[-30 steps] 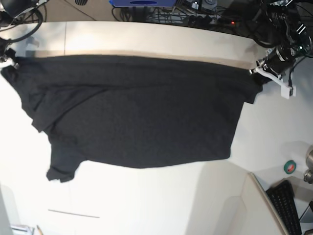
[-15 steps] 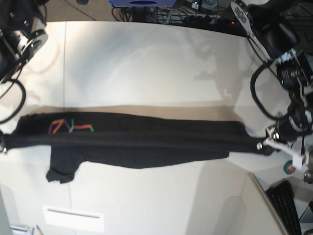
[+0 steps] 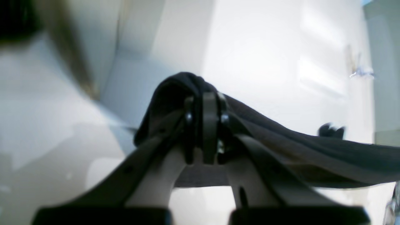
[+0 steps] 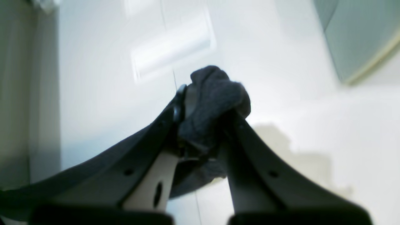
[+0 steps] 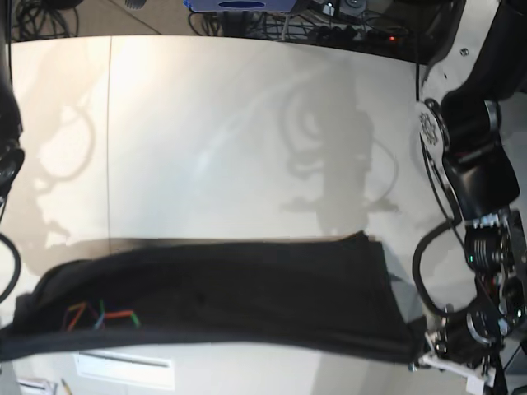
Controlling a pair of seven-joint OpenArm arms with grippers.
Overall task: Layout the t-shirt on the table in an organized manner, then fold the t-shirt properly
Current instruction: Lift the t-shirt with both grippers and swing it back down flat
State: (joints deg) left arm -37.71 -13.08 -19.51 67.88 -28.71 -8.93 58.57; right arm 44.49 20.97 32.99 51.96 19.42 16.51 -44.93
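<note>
The black t-shirt (image 5: 222, 296) hangs stretched in a wide band low over the table's (image 5: 247, 123) near side. Its rainbow print (image 5: 100, 315) shows near the left end. My left gripper (image 5: 424, 358) pinches the shirt's right corner at the bottom right of the base view. In the left wrist view the left gripper (image 3: 206, 104) is shut on bunched black cloth (image 3: 312, 150) that trails off to the right. My right gripper (image 4: 204, 97) is shut on a wad of the t-shirt (image 4: 218, 90). In the base view that hand is out of frame at the lower left.
A small white rectangular plate (image 5: 123, 369) lies under the shirt's near edge. A thin dark seam (image 5: 109, 123) runs down the table's left part. The left arm (image 5: 478, 164) rises along the right side. Cables (image 5: 329, 29) crowd the far edge.
Both grippers have carried the stretched shirt from the table's far side down toward the near edge. The cloth turned over, and the rainbow print now faces up.
</note>
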